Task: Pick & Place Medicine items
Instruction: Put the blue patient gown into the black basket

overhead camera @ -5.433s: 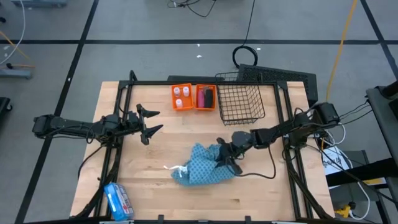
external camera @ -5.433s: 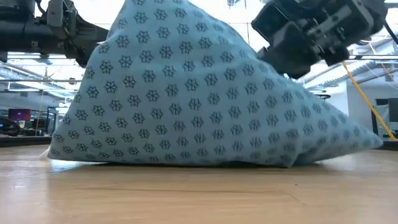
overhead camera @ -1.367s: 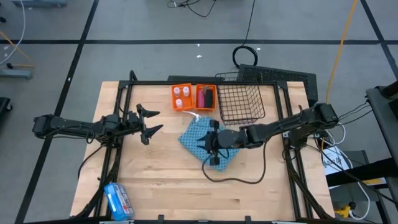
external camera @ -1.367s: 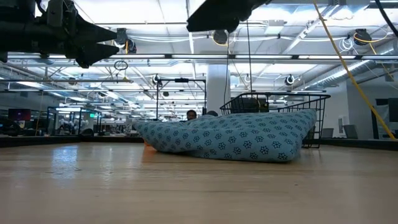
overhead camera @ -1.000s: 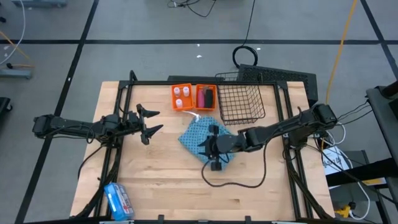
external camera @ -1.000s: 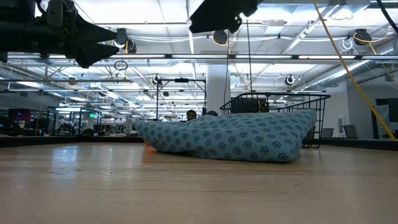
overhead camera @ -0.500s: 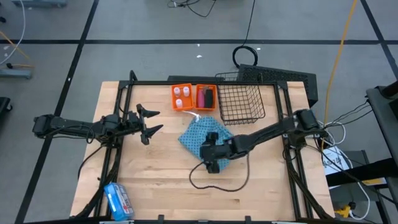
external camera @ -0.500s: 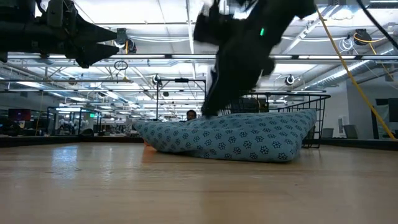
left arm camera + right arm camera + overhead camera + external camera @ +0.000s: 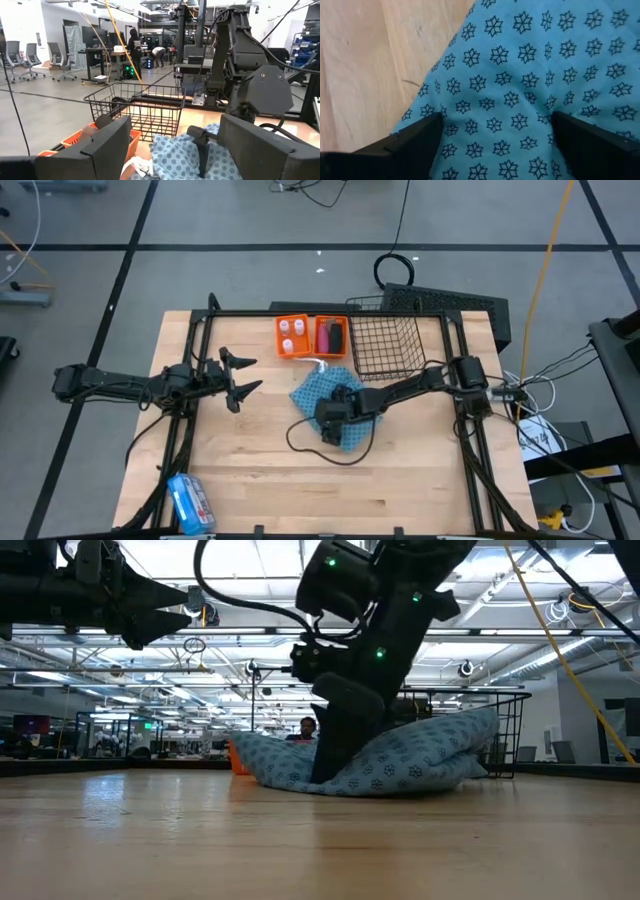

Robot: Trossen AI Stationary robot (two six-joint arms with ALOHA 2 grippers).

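High view: right gripper (image 9: 331, 420) is pressing down on blue cloth (image 9: 318, 395), fingers spread wide w/ nothing held. Left gripper (image 9: 238, 377) is hovering apart, jaws wide — empty. Medicine items (image 9: 311, 336) are sitting in orange trays (image 9: 312, 352) beside wire basket (image 9: 385, 345).

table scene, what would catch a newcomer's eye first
The blue patterned cloth bunched mid-table, with the right gripper pressed down onto it, fingers spread open. Behind it at the far edge sit two orange bins beside a wire basket. The left gripper hangs open over the table's left side.
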